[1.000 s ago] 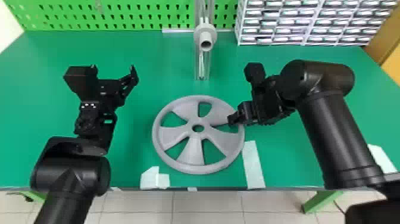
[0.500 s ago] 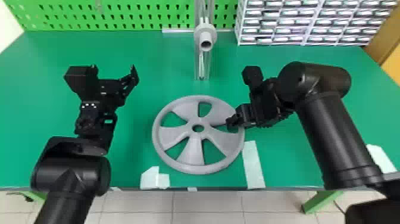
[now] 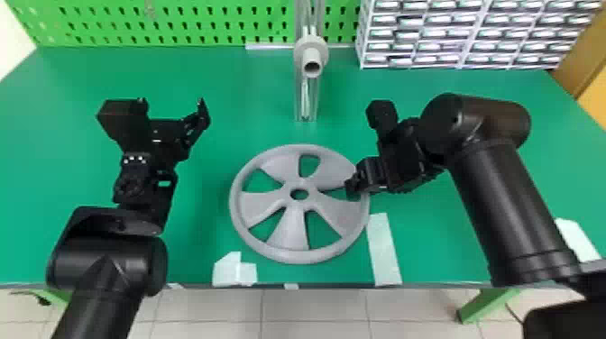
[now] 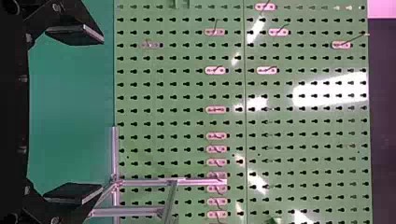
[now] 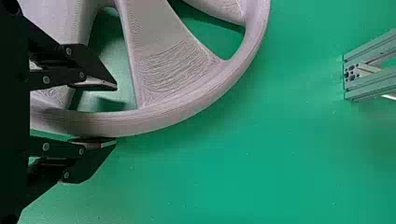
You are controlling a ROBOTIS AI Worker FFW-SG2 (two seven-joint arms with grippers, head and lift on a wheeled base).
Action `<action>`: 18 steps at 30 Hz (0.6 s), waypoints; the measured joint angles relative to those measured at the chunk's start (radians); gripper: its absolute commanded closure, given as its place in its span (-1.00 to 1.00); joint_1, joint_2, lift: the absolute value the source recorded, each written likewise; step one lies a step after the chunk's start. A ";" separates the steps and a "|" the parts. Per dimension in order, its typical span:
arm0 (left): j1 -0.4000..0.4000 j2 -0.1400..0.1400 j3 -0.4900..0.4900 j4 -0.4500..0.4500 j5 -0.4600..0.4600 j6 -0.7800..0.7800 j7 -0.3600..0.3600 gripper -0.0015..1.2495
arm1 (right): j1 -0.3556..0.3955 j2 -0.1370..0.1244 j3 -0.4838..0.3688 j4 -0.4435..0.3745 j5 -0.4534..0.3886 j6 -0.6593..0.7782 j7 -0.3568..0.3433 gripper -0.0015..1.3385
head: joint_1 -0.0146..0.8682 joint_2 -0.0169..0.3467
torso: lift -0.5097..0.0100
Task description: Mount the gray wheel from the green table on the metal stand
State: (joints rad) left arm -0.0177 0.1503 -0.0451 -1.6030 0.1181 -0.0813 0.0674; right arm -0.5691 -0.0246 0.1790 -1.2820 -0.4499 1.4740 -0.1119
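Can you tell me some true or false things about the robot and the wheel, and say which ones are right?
1. The round gray wheel with wide spokes lies on the green table. True.
2. The wheel is already on the metal stand. False: a bare gray tube sticks out from the upright metal stand, with no wheel on it.
3. The robot's right hand has one black finger on each side of the wheel's rim. True.
4. The robot's left hand is holding the wheel. False: it is open, with nothing between its fingers.
5. The wheel has a hole in its middle. True.
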 measured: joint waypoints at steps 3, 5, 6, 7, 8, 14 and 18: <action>0.000 0.000 0.000 0.000 -0.001 0.000 0.000 -0.74 | 0.000 0.000 -0.002 0.000 0.000 -0.001 0.000 0.39 | 1.00 -0.62 | 0.58; 0.000 0.000 0.000 0.000 -0.001 0.000 0.000 -0.74 | 0.001 0.000 -0.002 0.000 0.000 -0.001 0.000 0.39 | 1.00 -0.62 | 0.58; 0.000 0.000 0.000 0.000 -0.001 0.000 0.000 -0.74 | 0.001 0.000 -0.002 0.000 0.000 -0.001 0.000 0.40 | 1.00 -0.62 | 0.58; 0.001 0.000 0.000 0.000 -0.001 0.000 0.000 -0.74 | 0.001 0.000 -0.002 0.000 0.000 -0.001 0.000 0.45 | 1.00 -0.62 | 0.58; 0.001 0.000 0.000 0.000 -0.001 0.000 0.000 -0.74 | 0.001 0.000 -0.003 0.000 0.000 -0.001 0.000 0.50 | 1.00 -0.62 | 0.58; 0.001 0.000 0.000 0.000 -0.002 0.000 0.000 -0.74 | 0.002 0.001 -0.002 0.000 0.001 -0.005 0.000 0.60 | 1.00 -0.62 | 0.58; 0.001 0.000 -0.001 0.000 -0.003 0.000 0.000 -0.74 | 0.002 0.001 0.000 0.000 0.000 -0.006 0.000 0.62 | 1.00 -0.62 | 0.58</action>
State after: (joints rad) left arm -0.0171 0.1503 -0.0461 -1.6030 0.1151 -0.0813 0.0674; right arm -0.5675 -0.0231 0.1790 -1.2823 -0.4494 1.4681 -0.1120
